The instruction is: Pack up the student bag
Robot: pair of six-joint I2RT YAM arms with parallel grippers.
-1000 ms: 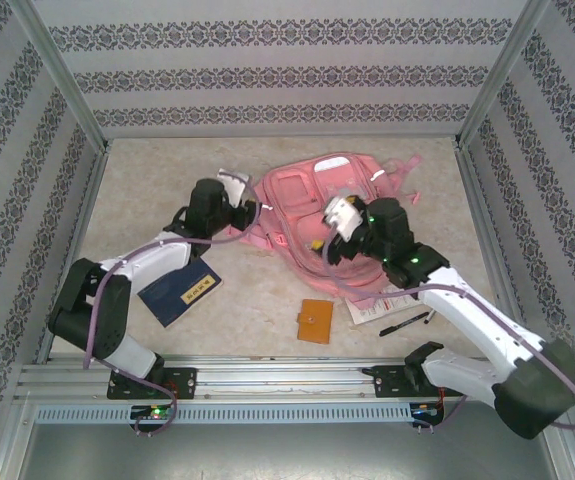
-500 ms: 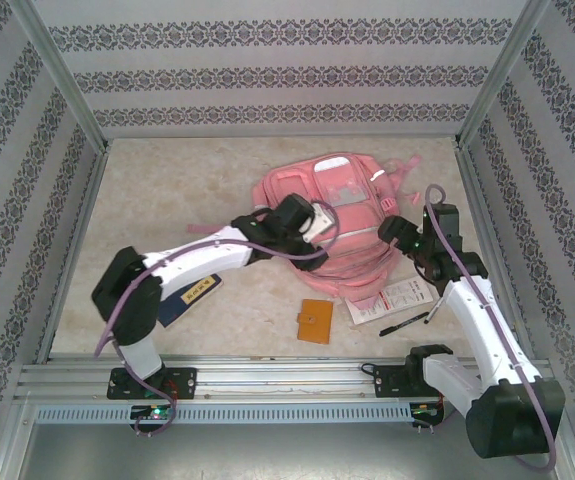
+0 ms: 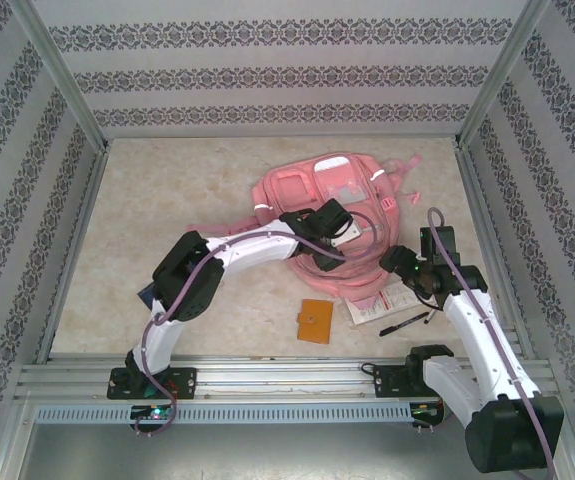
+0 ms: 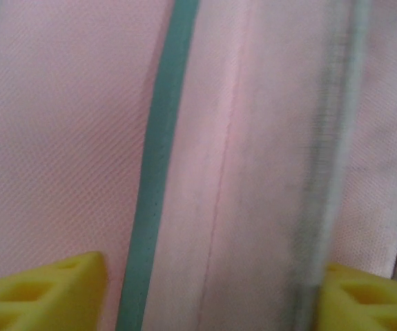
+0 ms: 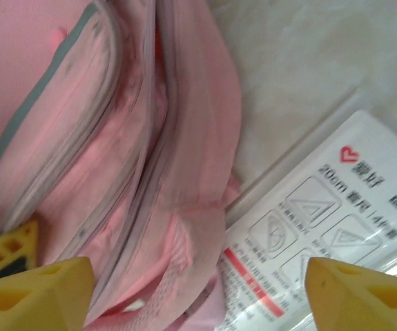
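Top view: my left gripper (image 3: 339, 228) hangs over the student bag (image 3: 297, 190), with my right gripper (image 3: 395, 258) at its edge. Left wrist: jaws apart, pink fabric between them. Right wrist: jaws wide, with the bag under one fingertip (image 5: 39, 286) and a ruler-set packet (image 5: 322, 207) under the other.

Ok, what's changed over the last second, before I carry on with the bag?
The left gripper swung from the left edge of the student bag rightward across its front and is now open, close over the pink fabric. The right gripper pulled back from over the bag to its right lower edge, open, beside the white ruler packet. Neither holds anything. The orange wallet and pen stayed put.
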